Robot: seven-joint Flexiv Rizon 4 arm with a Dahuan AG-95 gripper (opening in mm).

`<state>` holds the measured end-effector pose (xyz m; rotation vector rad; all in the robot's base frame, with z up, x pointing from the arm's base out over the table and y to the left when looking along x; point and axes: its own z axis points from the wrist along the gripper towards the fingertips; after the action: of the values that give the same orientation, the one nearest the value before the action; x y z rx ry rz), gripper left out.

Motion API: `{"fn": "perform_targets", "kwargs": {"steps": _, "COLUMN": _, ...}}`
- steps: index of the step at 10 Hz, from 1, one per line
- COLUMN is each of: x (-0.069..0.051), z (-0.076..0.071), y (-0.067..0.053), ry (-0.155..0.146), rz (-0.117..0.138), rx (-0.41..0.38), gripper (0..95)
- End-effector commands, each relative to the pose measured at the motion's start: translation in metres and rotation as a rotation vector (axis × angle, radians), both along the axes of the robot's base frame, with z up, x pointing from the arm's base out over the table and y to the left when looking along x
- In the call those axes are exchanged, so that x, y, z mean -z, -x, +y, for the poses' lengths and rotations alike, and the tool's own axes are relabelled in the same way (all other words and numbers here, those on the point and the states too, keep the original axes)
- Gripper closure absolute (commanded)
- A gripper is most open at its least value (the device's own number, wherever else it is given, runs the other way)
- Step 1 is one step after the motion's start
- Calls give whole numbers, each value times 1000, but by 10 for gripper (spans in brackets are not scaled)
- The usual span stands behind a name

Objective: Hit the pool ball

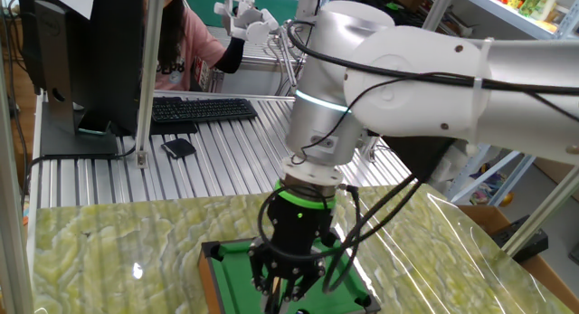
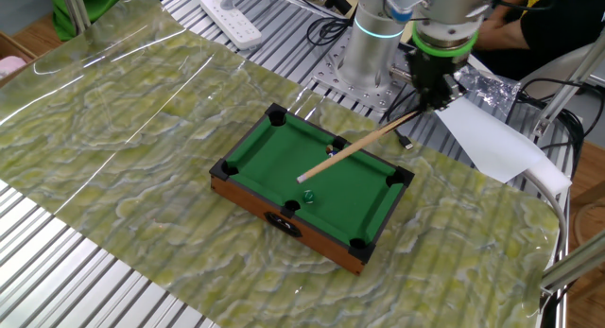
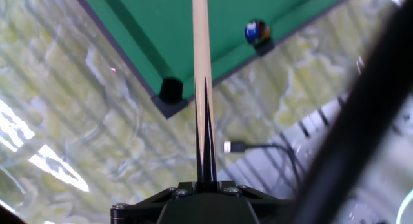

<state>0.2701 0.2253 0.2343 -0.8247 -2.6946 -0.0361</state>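
The pool ball, small and dark blue with a coloured patch, rests on the green felt right beside a side pocket. In the other fixed view, the pool ball lies just left of the cue's shaft. My gripper hangs above the mini pool table's far right corner, shut on the butt of a long wooden cue stick. The cue slants down over the felt, its tip near the middle. In the hand view, the cue stick runs straight up from my gripper, left of the ball.
A tiny greenish ball sits just beyond the cue tip. A USB cable lies off the table's corner. A white sheet and power strip lie behind. A keyboard and a seated person are at the back.
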Motion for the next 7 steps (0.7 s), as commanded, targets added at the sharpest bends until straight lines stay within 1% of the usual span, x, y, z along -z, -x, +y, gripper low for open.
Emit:
{"fn": "perform_targets", "kwargs": {"steps": 1, "x": -5, "z": 8, "y": 9, "ry": -8, "rz": -1, "rx": 5, "gripper": 950}}
{"fn": "perform_targets", "kwargs": {"steps": 2, "x": -6, "z": 11, "y": 12, "ry": -27, "rz": 7, "rx": 21, "gripper": 950}}
{"fn": "perform_targets", "kwargs": {"steps": 3, "x": -7, "z": 14, "y": 15, "ry": -58, "rz": 11, "rx": 43, "gripper": 950}}
{"fn": "perform_targets", "kwargs": {"steps": 5, "x": -8, "z": 17, "y": 17, "ry": -55, "rz": 10, "rx": 41, "gripper": 950}}
{"fn": "perform_targets", "kwargs": {"steps": 7, "x": -5, "z": 20, "y": 20, "ry": -51, "rz": 13, "rx": 60, "gripper": 950}}
